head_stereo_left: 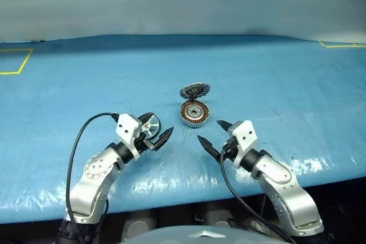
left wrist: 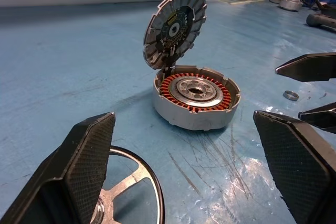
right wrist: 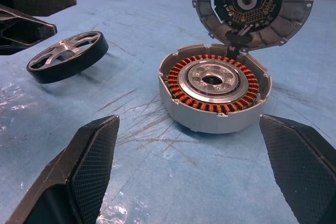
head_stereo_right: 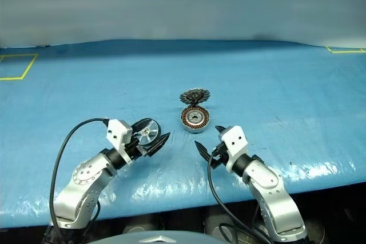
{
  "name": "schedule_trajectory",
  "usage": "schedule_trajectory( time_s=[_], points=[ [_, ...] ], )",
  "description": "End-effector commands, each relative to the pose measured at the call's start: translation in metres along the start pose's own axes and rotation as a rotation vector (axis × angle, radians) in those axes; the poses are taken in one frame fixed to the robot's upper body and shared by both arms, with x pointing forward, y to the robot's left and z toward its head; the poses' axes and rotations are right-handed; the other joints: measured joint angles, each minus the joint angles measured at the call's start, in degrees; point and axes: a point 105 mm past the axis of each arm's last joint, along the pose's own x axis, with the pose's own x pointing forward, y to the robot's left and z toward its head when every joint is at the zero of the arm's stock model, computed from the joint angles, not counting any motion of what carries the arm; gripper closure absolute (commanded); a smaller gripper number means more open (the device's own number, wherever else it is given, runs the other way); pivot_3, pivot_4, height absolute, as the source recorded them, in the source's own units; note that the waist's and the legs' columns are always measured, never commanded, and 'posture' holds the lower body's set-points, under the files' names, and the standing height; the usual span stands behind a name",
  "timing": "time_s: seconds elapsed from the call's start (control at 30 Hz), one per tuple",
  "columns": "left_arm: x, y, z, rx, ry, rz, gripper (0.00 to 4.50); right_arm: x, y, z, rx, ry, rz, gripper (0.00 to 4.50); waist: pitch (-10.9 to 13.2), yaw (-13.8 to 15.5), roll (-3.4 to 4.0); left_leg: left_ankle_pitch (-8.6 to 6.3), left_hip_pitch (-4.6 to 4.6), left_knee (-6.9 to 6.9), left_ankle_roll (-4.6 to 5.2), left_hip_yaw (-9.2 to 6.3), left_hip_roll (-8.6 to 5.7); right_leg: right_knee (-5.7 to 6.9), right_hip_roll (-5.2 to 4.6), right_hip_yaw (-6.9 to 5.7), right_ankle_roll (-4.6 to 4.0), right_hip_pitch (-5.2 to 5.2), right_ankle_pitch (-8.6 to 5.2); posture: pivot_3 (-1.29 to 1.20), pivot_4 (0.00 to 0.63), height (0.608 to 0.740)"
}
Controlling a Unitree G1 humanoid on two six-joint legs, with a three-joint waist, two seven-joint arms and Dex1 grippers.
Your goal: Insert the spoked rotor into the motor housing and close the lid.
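On the blue-covered table (head_stereo_left: pixel 297 84), just beyond the robot's two arms, the motor housing (right wrist: pixel 214 97) sits with its ring of copper windings and pale centre exposed. Its hinged lid (right wrist: pixel 253 4) stands up at the far rim, dark patterned inner face turned back toward the robot — so nothing has gone in yet, and the cup is free to receive the wheel from above.

The spoked rotor (right wrist: pixel 67 56) rests tilted on the table, hub axis slanting, to the robot's left of the housing and a little nearer the table's front edge. It is right at the left gripper (head_stereo_left: pixel 153 131), whose black fingers are spread wide with nothing between them; from that wrist, the rotor's rim shows close beside one finger (left wrist: pixel 86 174), though I cannot tell whether they touch. The right gripper (head_stereo_left: pixel 216 134) hovers on the other side, also spread and empty, aimed at the housing from the near right.

The left arm is plainly the nearer one to the rotor. Judging from this layout, the pick falls to it — a pinch across the rim, then a short carry rightward and away to bring the wheel over the housing's centre, levelled so it drops past the windings and clear of the raised lid.
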Motion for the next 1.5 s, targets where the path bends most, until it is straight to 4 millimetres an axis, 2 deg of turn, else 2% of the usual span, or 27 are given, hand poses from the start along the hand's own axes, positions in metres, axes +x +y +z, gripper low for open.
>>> schedule_trajectory(
  time_s=[0.03,0.1,0.23,0.33,0.53,0.73,0.8,1.0,1.2,1.43,1.47,1.5],
  points=[
    [0.001,-0.001,0.009,0.052,-0.031,-0.023,0.00,0.000,0.005,0.018,-0.049,-0.044,0.050,0.03,0.0,0.0,0.00,0.00,0.00,0.00,0.00,0.00,0.00,0.00,0.00,0.00,0.00,0.00,0.00,0.00,0.150,0.740],
    [0.002,-0.001,0.009,0.057,-0.029,-0.021,0.00,0.003,0.003,0.021,-0.062,-0.037,0.053,0.03,0.0,0.0,0.00,0.00,0.00,0.00,0.00,0.01,-0.01,0.00,0.00,0.01,0.00,0.00,0.00,0.00,0.150,0.740],
    [0.003,-0.004,0.009,0.058,-0.028,-0.056,0.00,0.014,0.000,0.021,-0.224,0.085,0.117,0.03,0.0,-0.1,0.00,0.00,0.02,0.04,0.00,0.03,0.00,0.02,0.00,0.02,0.00,0.00,0.01,0.00,0.150,0.740],
    [0.004,-0.006,0.009,0.051,-0.021,-0.085,0.00,0.021,-0.007,0.021,-0.267,0.184,0.142,0.03,0.0,0.0,0.00,0.01,0.02,0.06,0.00,0.00,-0.01,0.02,0.01,0.00,-0.01,0.02,0.02,0.00,0.150,0.740],
    [0.006,-0.008,0.011,0.057,-0.032,-0.096,0.00,0.046,-0.024,0.034,-0.476,0.365,0.260,0.03,0.0,-0.2,0.00,0.00,-0.01,0.04,0.01,0.02,-0.03,0.00,0.01,0.01,-0.01,0.00,0.03,0.00,0.150,0.740],
    [0.005,-0.009,0.011,0.057,-0.033,-0.078,0.00,0.062,-0.030,0.037,-0.633,0.445,0.369,0.03,0.0,0.1,-0.01,0.00,-0.03,-0.01,0.02,-0.05,-0.02,0.00,0.03,-0.07,-0.08,0.01,0.10,0.00,0.150,0.740],
    [0.002,-0.007,0.009,0.061,-0.029,-0.053,0.00,0.066,-0.030,0.033,-0.748,0.467,0.422,0.03,0.0,0.0,0.00,-0.02,-0.05,0.00,0.05,0.00,-0.02,-0.02,0.02,-0.04,-0.09,-0.01,0.31,0.00,0.150,0.740],
    [-0.004,-0.008,0.006,0.053,-0.027,-0.025,0.00,0.072,-0.021,0.026,-0.824,0.495,0.550,0.03,0.0,-0.1,0.00,-0.06,-0.06,0.01,0.11,0.08,0.00,-0.05,0.00,-0.03,0.03,-0.03,0.30,0.00,0.150,0.740],
    [-0.006,-0.009,0.005,0.059,-0.017,-0.016,0.00,0.082,-0.021,0.025,-0.878,0.492,0.576,0.03,0.0,-0.1,0.00,-0.05,-0.04,0.06,0.09,0.08,0.00,-0.03,0.00,-0.02,0.05,-0.01,0.27,0.00,0.150,0.740],
    [-0.005,-0.009,0.004,0.068,-0.010,-0.010,0.00,0.080,-0.024,0.010,-0.904,0.555,0.620,0.03,0.0,-0.1,0.01,-0.04,-0.02,0.06,0.08,0.09,0.00,-0.02,0.00,-0.01,0.05,0.01,0.35,0.00,0.150,0.740],
    [-0.005,-0.009,0.004,0.070,-0.010,-0.011,0.00,0.079,-0.023,0.010,-0.922,0.555,0.640,0.41,0.0,-0.1,0.01,-0.04,-0.01,0.06,0.08,0.09,0.00,-0.01,0.00,-0.02,0.05,0.02,0.34,0.00,0.150,0.740],
    [-0.005,-0.009,0.004,0.071,-0.011,-0.013,0.00,0.078,-0.023,0.011,-0.941,0.552,0.656,0.60,0.0,-0.1,0.01,-0.04,0.01,0.07,0.08,0.09,0.00,-0.02,0.00,-0.01,0.04,0.03,0.32,0.00,0.150,0.740]
  ],
)
